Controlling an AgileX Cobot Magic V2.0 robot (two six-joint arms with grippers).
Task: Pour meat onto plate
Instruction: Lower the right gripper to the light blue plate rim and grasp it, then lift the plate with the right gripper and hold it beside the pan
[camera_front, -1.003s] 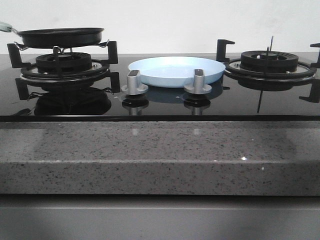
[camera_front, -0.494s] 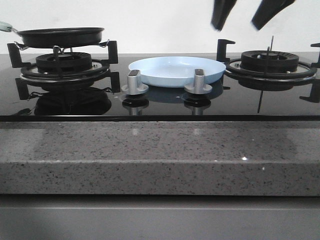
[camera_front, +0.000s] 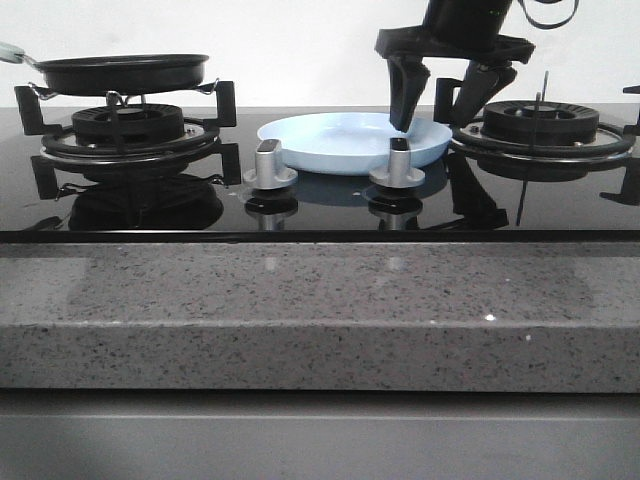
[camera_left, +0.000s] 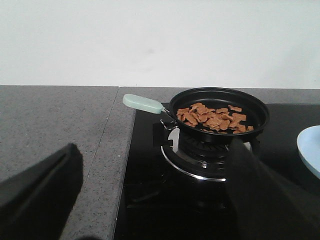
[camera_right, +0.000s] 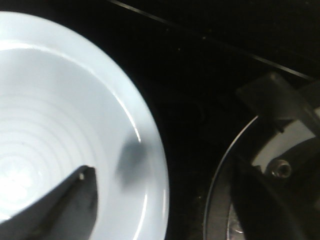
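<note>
The meat (camera_left: 212, 116) is a heap of orange-brown slices in the black frying pan (camera_left: 260, 114), which sits on the left burner. The front view shows the pan (camera_front: 120, 72) side-on, and the meat is hidden there. The pale blue plate (camera_front: 340, 140) lies empty on the hob between the burners. My right gripper (camera_front: 428, 122) is open and low over the plate's right rim. In the right wrist view (camera_right: 165, 220) the plate (camera_right: 60, 100) has one finger (camera_right: 60, 210) over it and its rim between the jaws. My left gripper (camera_left: 160, 220) is open and empty, well short of the pan.
The pan's pale green handle (camera_left: 142, 103) points out over the grey counter. Two silver knobs (camera_front: 268, 165) (camera_front: 397, 163) stand in front of the plate. The right burner (camera_front: 540, 125) with black pan supports is close beside my right gripper. A granite ledge (camera_front: 320, 310) runs along the front.
My right gripper was just coming into view a second ago. It has come down from the top of the front view to the plate's right rim. Pan and plate have not moved.
</note>
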